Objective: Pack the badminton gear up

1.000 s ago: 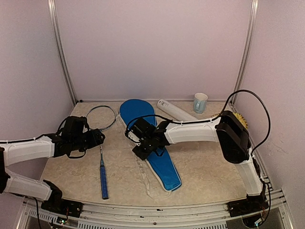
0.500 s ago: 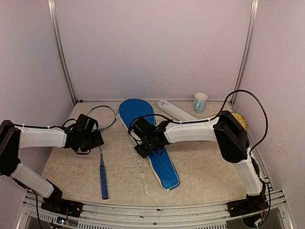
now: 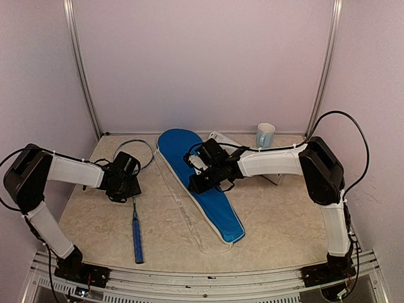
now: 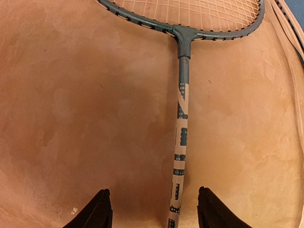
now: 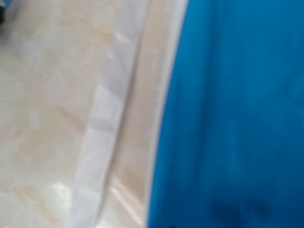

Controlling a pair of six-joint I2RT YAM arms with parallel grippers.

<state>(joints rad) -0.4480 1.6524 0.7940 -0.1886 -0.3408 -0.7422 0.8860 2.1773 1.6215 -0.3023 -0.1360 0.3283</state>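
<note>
My left claw (image 4: pixel 153 197) stands apart, one finger on each side of the racket's (image 4: pixel 182 118) thin shaft, with a gap showing on both sides. The racket lies by the table's (image 3: pixel 284 214) left edge. Its long axis runs from the strung head near the far left corner to the blue handle by the near edge. The shaft points straight away from my left wrist, so this arm is the nearer one, and I judge that closing across the shaft is the grip to take.

My right claw (image 3: pixel 201 170) sits low on the blue cover (image 3: pixel 218 208), which slants across the middle of the table from the far edge toward the near right. I cannot tell if that claw is apart, together or clamped. Its own camera gives only blurred blue cloth and a white strap (image 5: pixel 92 156), no fingers. The white tube (image 3: pixel 216 135) is mostly hidden behind that arm. I see no second racket and no shuttlecocks.
</note>
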